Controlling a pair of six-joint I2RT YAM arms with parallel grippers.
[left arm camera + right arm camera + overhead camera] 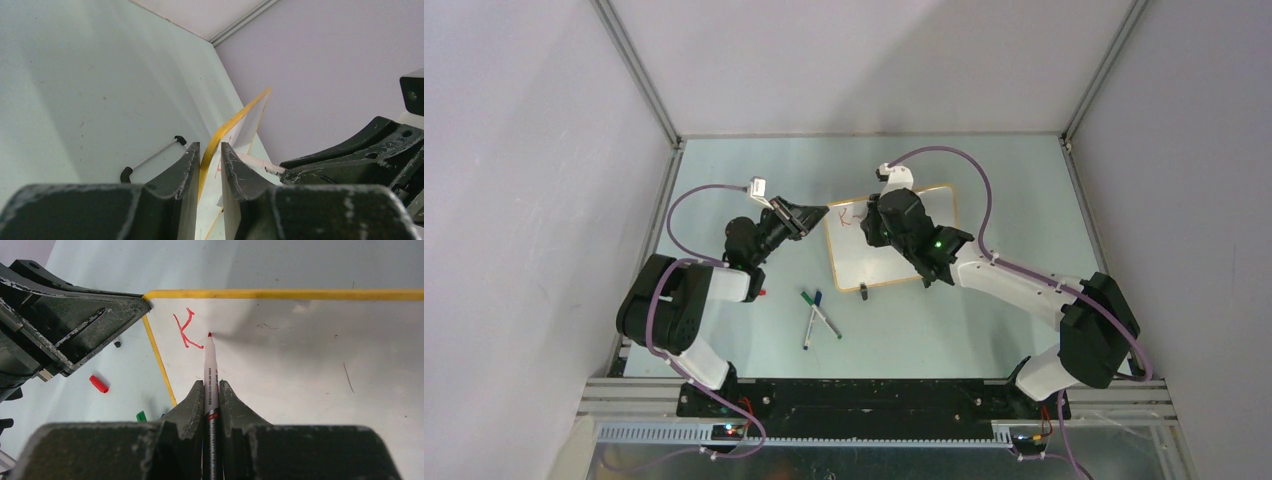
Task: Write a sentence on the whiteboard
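whiteboard [894, 262] lies mid-table [1024, 200]. Left gripper [822, 212] reaches its far-left corner, right gripper [871, 218] pitches down over the same corner, bare board open to its right
Left wrist: jaws clamp the yellow frame [235, 122] edge-on
Right wrist: fingers closed on red marker [210, 375], tip just right of red K [185, 330], frame edge close ahead
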